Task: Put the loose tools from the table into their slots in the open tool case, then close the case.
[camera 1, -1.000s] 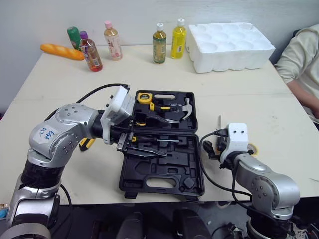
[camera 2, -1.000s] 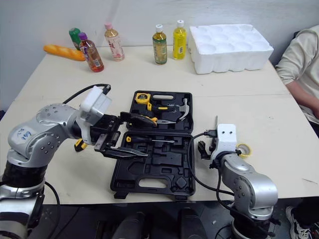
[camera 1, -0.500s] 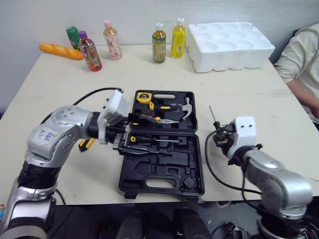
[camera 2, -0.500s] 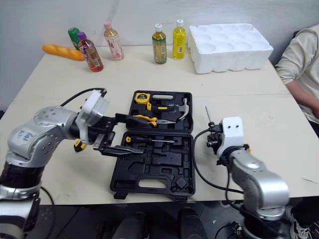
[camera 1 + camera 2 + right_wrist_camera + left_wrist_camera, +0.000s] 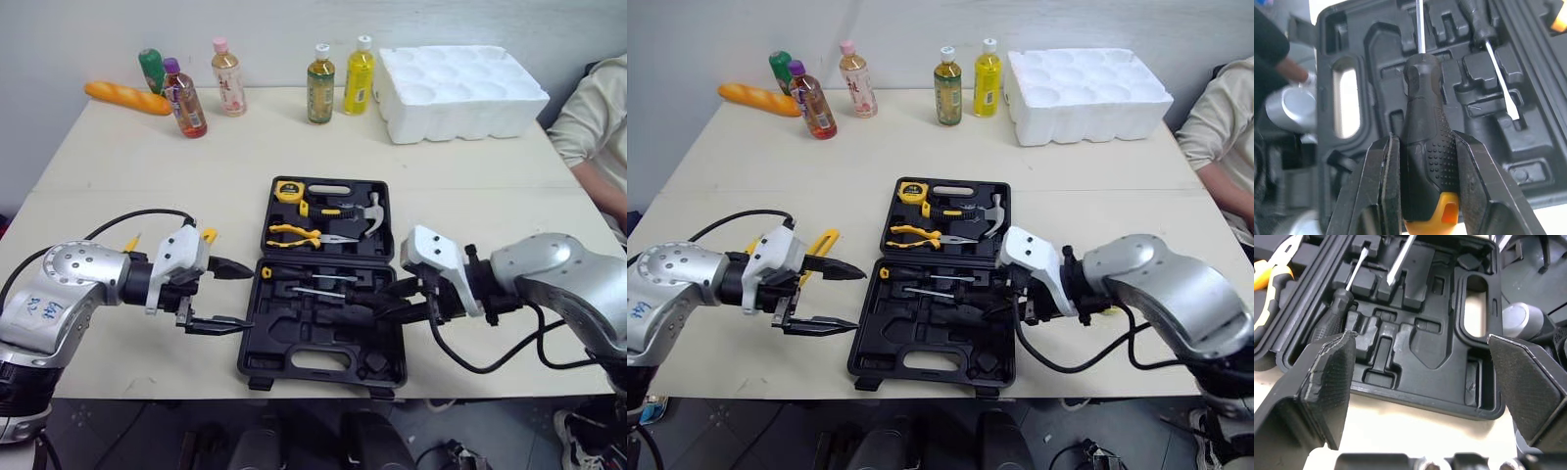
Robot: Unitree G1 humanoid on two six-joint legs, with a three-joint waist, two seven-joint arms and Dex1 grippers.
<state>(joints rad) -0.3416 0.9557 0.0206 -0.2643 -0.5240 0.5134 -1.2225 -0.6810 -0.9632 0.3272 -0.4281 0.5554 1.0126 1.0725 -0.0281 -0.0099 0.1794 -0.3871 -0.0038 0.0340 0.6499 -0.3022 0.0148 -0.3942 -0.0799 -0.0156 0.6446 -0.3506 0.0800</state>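
Table (image 5: 470, 206) is seen as a broad pale surface. A white foam tray (image 5: 460, 88) is set at its 1 o'clock corner, and a person's sleeve (image 5: 598, 127) is seen at the 3 o'clock edge.

The open tool case (image 5: 323, 343) is laid flat near the table's centre, towards 6 o'clock, with its lid half at 12 o'clock.

The left gripper (image 5: 245, 299) is held just off the case's 9 o'clock edge, its fingers (image 5: 1327, 382) spread wide and nothing between them. The right gripper (image 5: 1425, 142) is reached in from the case's 3 o'clock side, its fingers clamped on the handle of a screwdriver (image 5: 1422, 98), black with an orange butt. The shaft is pointed across the lower half's recesses; whether it is seated in a slot cannot be told.

Five bottles (image 5: 318, 73) are lined along the 12 o'clock edge, and a bread loaf (image 5: 122, 98) is laid at 11 o'clock.

In the lid half a hammer (image 5: 367, 211), yellow-handled pliers (image 5: 294, 233) and a tape measure (image 5: 286, 192) are slotted. A second screwdriver (image 5: 294, 275) is lodged in the lower half. A yellow-handled tool (image 5: 821, 243) is left loose on the table, partly hidden behind the left gripper.
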